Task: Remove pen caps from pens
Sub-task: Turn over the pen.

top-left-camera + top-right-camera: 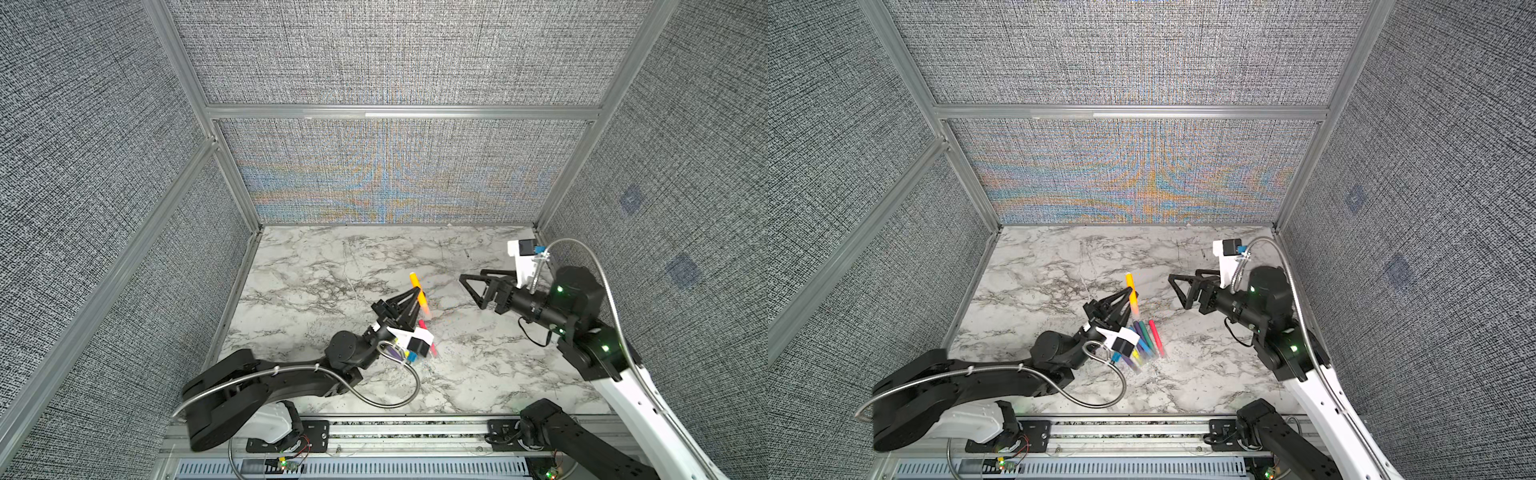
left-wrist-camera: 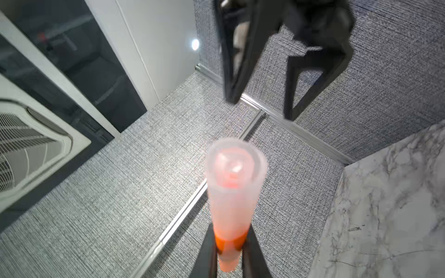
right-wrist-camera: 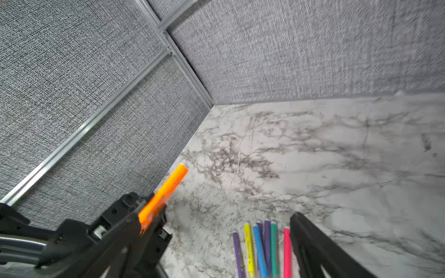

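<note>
An orange pen [image 1: 417,291] is pinched crosswise between the tips of my left gripper [image 1: 417,296], which is shut on its barrel. It hangs above the marble. A clear pen cap [image 2: 234,183] still sits on the pen's end, which points back toward the left wrist camera. My right gripper [image 1: 471,275] hovers to the pen's right, open and holding nothing, well apart from the pen. Its two fingers also show spread in the left wrist view [image 2: 262,109]. Several other pens [image 1: 1146,340] lie side by side on the marble by the left wrist. The top views are too coarse to show their caps.
The marble table [image 1: 332,266] is walled by grey fabric panels on three sides. A metal rail [image 1: 395,432] with the arm bases runs along the front edge. The left arm's cable [image 1: 399,399] loops over the near marble.
</note>
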`<state>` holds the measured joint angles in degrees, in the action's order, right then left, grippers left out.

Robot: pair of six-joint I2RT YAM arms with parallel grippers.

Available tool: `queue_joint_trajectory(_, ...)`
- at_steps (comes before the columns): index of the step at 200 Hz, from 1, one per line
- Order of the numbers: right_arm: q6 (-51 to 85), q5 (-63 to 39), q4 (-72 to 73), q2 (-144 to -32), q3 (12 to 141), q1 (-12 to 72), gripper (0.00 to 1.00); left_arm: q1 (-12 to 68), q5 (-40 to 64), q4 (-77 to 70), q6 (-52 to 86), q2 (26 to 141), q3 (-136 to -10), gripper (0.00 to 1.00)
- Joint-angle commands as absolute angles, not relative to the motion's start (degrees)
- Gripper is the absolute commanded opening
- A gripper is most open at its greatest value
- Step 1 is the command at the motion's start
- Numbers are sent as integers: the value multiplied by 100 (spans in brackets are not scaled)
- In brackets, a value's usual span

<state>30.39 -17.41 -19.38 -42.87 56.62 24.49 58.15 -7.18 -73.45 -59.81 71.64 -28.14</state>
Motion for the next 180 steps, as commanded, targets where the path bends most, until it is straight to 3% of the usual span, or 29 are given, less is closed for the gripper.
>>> queue_joint_trajectory(1, 2487, -994, -1549, -3669, 5209, 2459, 99, 5188, 1220, -3898, -3236, 6107, -3327, 4)
queue_joint_trajectory(29, 1996, -1124, -1682, -3285, 4988, 2471, 97, 4339, 3590, -1670, -1866, 5496, -4116, 10)
queue_joint_trajectory(66, 1464, -1801, -1557, -3246, 4764, 2677, 92, 3885, 6287, 1224, -1761, 6089, -5586, 18)
queue_joint_trajectory(117, 681, -2066, -1356, -3866, 5072, 4002, 85, 3804, 7079, 1450, -1810, 6462, -5688, 11)
queue_joint_trajectory(180, -132, -1064, -1269, -5049, 5691, 5502, 80, 3766, 6345, 1151, -1586, 6522, -5608, 5)
